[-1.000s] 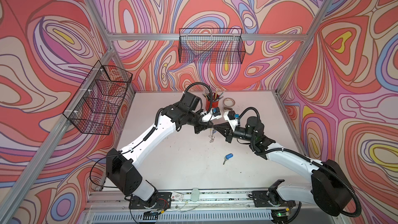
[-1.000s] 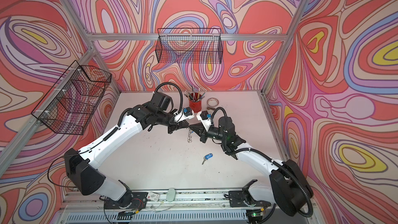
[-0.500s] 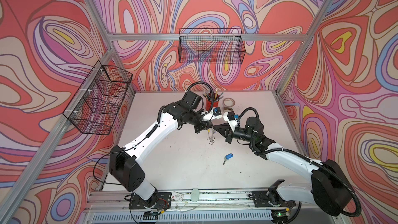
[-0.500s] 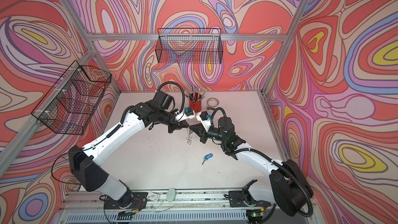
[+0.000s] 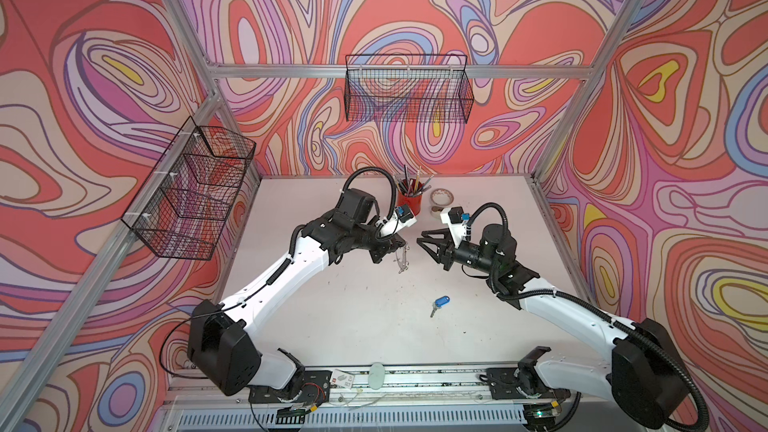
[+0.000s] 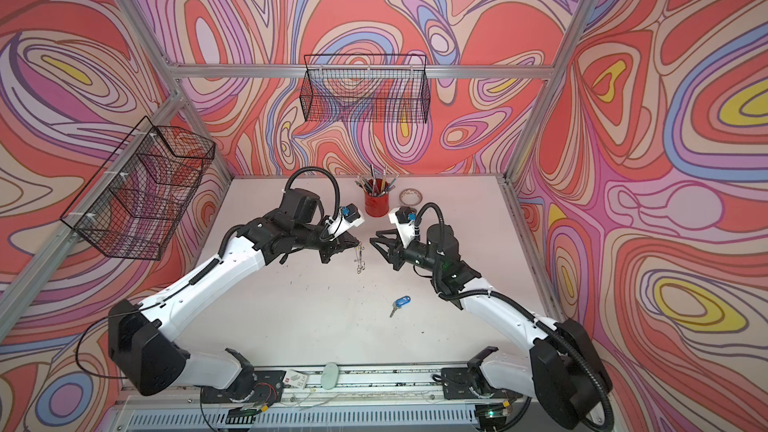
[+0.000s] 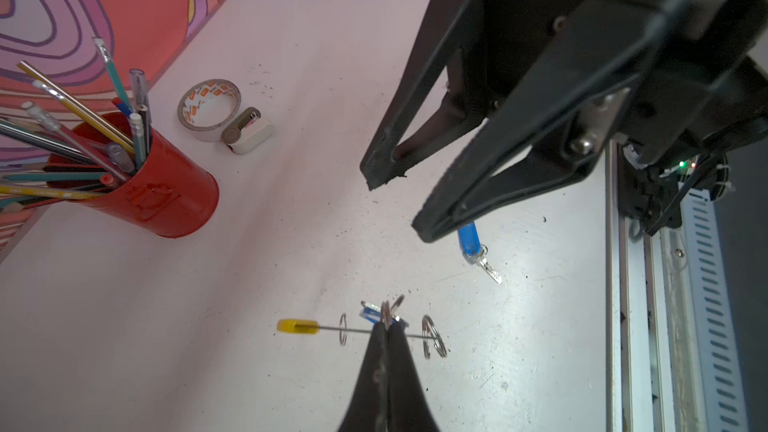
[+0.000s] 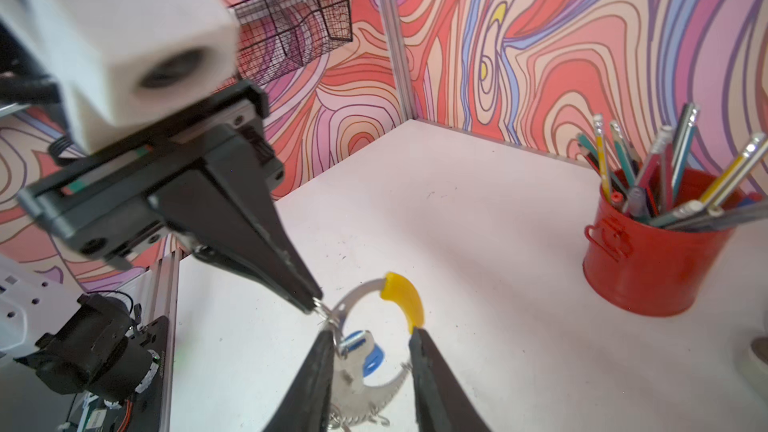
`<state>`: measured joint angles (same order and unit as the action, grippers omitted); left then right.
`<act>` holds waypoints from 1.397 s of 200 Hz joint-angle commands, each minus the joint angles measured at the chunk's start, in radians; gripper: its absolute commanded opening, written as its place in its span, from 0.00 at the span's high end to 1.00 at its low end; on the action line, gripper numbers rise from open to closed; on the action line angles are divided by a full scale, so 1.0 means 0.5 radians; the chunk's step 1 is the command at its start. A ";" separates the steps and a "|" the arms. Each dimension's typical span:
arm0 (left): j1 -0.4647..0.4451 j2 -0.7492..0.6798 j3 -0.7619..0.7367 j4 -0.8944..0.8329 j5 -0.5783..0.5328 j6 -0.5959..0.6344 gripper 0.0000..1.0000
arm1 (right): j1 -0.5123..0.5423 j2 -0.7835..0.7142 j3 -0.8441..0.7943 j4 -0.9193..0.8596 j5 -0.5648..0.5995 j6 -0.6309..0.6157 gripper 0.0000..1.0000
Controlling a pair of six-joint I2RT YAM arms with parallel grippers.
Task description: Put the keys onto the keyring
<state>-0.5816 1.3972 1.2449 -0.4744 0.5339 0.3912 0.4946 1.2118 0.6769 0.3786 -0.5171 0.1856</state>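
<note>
My left end effector [image 7: 387, 324] pinched the keyring [image 8: 404, 297] by its thin metal edge. It looked light, stiff and slippery. My right end effector [image 8: 370, 336] hung open.

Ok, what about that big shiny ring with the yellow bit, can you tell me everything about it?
The keyring is a flat hoop of silvery metal with little holes, one yellow plastic section and small wire loops. It hangs upright over the white table, pinched at its edge by the shut left hand. A blue-tagged key dangles from it. The open right hand faces it without touching.
</note>
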 commanded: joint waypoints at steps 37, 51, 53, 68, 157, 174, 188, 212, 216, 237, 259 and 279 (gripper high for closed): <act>0.003 -0.299 -0.450 0.915 0.022 -0.531 1.00 | -0.097 0.061 0.103 -0.164 -0.011 0.210 0.63; 0.003 -0.349 -0.559 1.095 0.001 -0.629 1.00 | -0.096 0.073 0.089 -0.119 -0.099 0.220 0.58; 0.003 -0.354 -0.572 1.117 -0.003 -0.641 1.00 | -0.096 0.076 0.088 -0.118 -0.111 0.221 0.57; -0.003 -0.387 -0.673 1.277 -0.024 -0.720 1.00 | -0.097 0.093 0.082 -0.084 -0.195 0.228 0.54; -0.080 -0.343 -1.098 2.236 -0.153 -1.042 1.00 | -0.097 0.195 0.045 0.149 -0.477 0.343 0.58; -0.096 -0.312 -1.133 2.351 -0.170 -1.081 1.00 | -0.096 0.218 0.045 0.160 -0.496 0.347 0.59; -0.119 -0.280 -1.168 2.479 -0.157 -1.104 1.00 | -0.097 0.248 0.057 0.149 -0.505 0.346 0.60; -0.158 -0.220 -1.201 2.613 -0.197 -1.145 1.00 | -0.097 0.279 0.057 0.206 -0.555 0.376 0.66; -0.164 -0.210 -1.204 2.634 -0.209 -1.153 1.00 | -0.097 0.285 0.055 0.217 -0.567 0.380 0.66; -0.183 -0.155 -1.243 2.795 -0.258 -1.203 1.00 | -0.097 0.328 0.054 0.290 -0.658 0.416 0.73; -0.197 -0.085 -1.258 2.931 -0.291 -1.250 1.00 | -0.097 0.347 0.049 0.323 -0.669 0.432 0.81; -0.217 -0.027 -1.265 3.042 -0.333 -1.277 1.00 | -0.095 0.341 0.028 0.374 -0.681 0.456 0.86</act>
<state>-0.6746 1.3579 0.6209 0.8799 0.3950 -0.2050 0.4461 1.3766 0.7067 0.4976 -0.8223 0.3946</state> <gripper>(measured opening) 0.048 0.178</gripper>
